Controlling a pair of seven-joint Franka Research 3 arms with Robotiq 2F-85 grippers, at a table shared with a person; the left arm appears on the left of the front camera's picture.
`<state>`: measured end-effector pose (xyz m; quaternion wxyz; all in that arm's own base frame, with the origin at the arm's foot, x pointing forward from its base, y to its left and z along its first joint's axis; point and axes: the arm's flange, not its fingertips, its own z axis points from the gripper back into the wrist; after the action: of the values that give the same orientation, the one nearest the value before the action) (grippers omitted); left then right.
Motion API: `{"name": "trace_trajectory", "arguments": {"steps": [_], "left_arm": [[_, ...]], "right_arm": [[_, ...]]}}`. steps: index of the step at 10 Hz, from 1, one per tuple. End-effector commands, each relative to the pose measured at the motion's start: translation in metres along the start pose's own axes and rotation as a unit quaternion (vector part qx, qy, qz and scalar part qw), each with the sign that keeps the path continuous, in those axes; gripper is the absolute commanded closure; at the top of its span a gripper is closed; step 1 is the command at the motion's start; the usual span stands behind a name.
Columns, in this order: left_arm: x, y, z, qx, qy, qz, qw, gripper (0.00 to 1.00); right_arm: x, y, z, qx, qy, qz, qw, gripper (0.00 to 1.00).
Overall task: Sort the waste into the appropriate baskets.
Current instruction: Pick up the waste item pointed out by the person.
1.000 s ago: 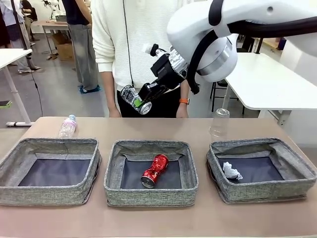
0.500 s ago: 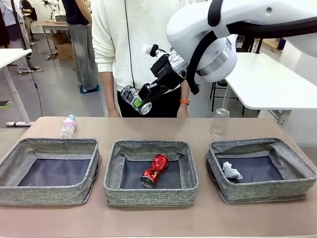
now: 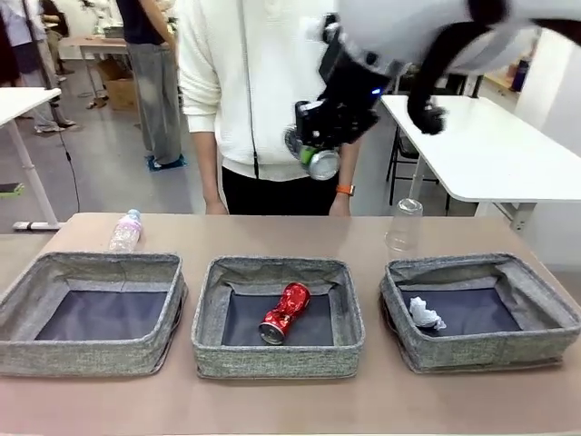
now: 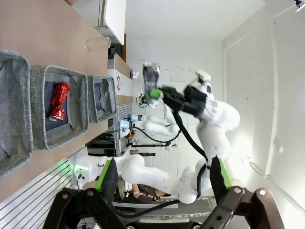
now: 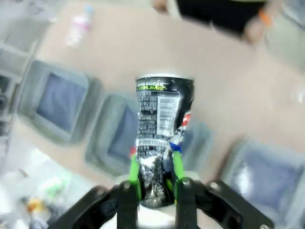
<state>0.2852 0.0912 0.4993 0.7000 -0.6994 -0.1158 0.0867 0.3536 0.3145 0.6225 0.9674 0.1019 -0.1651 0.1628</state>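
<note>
Since the earlier frame the right tool (image 3: 313,150) has swung up and rightward, clamped on the crushed black-and-silver can (image 3: 320,163) high over the bench (image 3: 272,236); judged light, thin-walled and slick, the can is best gripped across its body, while the left tool (image 4: 162,174) stands wide.

Glossy metal red can (image 3: 284,313), rough woven cloth baskets (image 3: 277,360)

Arm (image 3: 408,27) is white, gripper (image 3: 310,156) black, cable (image 3: 438,65) seemingly black

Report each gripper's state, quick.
Left gripper: open, empty.
Right gripper: shut on the crushed black-and-silver can, held up in the air.
</note>
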Motion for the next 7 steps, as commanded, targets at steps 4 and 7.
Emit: {"name": "trace_trajectory", "arguments": {"steps": [4, 7], "left_arm": [[-0.001, -0.001, 0.002, 0.004, 0.0, 0.005, 1.0, 0.0], [-0.001, -0.001, 0.002, 0.004, 0.0, 0.005, 1.0, 0.0]], "right_arm": [[0.002, 0.115, 0.113, -0.021, 0.079, -0.06, 0.995, 0.7], [0.008, 0.121, 0.143, -0.058, 0.059, -0.067, 0.994, 0.7]]}}
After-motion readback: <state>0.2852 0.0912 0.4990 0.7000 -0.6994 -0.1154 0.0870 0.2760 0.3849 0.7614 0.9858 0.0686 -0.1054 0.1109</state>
